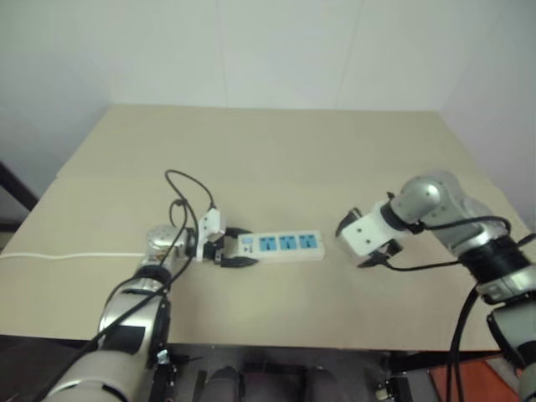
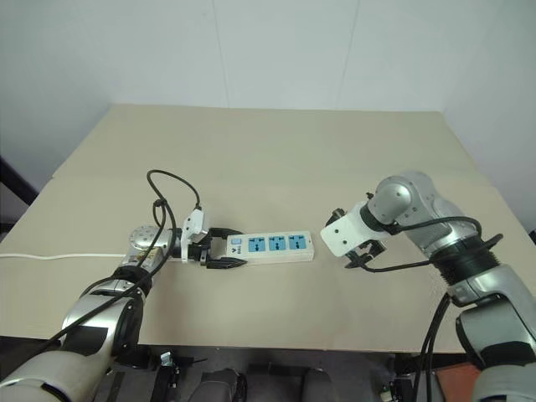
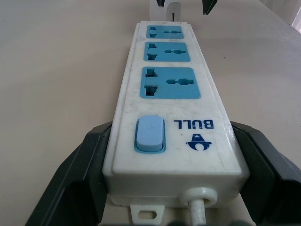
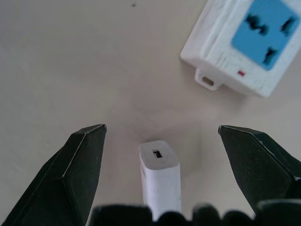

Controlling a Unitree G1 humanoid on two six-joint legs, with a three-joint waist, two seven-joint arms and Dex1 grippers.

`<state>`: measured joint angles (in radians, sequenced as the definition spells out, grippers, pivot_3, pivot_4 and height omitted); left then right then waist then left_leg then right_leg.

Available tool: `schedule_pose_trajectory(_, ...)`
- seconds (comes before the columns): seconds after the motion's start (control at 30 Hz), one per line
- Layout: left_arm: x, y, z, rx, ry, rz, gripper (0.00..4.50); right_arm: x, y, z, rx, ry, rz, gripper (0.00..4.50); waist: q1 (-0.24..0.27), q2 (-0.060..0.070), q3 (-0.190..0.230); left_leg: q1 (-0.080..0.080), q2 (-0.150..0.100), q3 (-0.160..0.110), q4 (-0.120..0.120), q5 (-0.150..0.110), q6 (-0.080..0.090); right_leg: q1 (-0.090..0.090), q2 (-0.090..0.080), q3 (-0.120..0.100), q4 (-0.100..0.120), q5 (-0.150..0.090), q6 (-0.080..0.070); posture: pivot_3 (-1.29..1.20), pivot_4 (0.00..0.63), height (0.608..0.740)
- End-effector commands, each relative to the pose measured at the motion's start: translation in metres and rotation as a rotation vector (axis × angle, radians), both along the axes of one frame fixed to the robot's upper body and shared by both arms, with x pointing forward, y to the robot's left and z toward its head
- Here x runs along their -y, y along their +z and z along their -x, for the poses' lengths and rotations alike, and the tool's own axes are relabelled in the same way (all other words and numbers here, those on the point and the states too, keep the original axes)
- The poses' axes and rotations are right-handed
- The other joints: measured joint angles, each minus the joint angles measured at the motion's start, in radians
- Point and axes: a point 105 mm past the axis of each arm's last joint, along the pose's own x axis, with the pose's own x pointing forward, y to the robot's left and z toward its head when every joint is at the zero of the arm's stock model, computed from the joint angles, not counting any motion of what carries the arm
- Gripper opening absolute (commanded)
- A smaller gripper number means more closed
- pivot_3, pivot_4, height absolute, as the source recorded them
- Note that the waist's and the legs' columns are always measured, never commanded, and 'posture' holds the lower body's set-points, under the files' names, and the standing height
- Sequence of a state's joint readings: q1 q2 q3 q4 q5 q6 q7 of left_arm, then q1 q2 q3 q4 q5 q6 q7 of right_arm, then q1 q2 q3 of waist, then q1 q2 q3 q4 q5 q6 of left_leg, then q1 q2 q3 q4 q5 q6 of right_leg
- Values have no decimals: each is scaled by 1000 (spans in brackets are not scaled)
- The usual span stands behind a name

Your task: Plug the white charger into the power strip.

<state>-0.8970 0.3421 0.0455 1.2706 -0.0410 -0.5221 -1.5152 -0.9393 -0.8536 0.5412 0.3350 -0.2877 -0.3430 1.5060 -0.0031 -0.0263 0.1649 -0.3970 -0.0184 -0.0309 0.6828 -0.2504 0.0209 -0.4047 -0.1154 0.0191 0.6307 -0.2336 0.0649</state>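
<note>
White plastic power strip (image 3: 171,113) is clamped by left fingers (image 3: 80,179); right fingers (image 4: 80,160) are spread around small white charger block (image 4: 160,176).

"BULL" with logo printed on power strip (image 3: 174,117).

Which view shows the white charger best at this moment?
The right wrist view: the white charger stands on the table between the open right gripper, port facing the camera. The left wrist view catches a small part past the power strip; in the head views I cannot make it out.
</note>
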Motion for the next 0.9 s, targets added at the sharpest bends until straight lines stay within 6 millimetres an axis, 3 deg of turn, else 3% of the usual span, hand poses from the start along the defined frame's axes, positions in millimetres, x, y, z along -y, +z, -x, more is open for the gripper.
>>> schedule_pose_trajectory(0.03, 1, -7, 2, -13, 7, -9, 3282, 1, 8, -9, 37, 26, 40, 4500, -2, 0, 0, 0, 0, 0, 0, 0, 0, 0, 0, 0, 0, 0, 0, 0, 150, 740)
schedule_pose_trajectory(0.6, -1, -7, 3, -6, 15, -2, 3282, 4, -4, -21, 7, 95, 128, 4500, -8, 1, 0, 0, 0, 0, 0, 1, -1, 0, 0, 0, 1, 0, 0, 0, 150, 740)
schedule_pose_trajectory(0.7, -1, -7, 2, -4, 18, -5, 3282, 1, -5, -21, 4, 108, 121, 3909, -9, 1, 0, 0, 0, 0, 0, 1, -1, 0, 0, 0, 1, 0, 0, 0, 150, 740)
schedule_pose_trajectory(0.9, -2, -8, 3, -6, 17, -4, 3282, 0, -8, -24, 19, 122, 124, 1935, -9, 1, 0, 1, 0, 0, 0, 1, -1, 0, 0, 0, 2, 0, 0, 0, 150, 740)
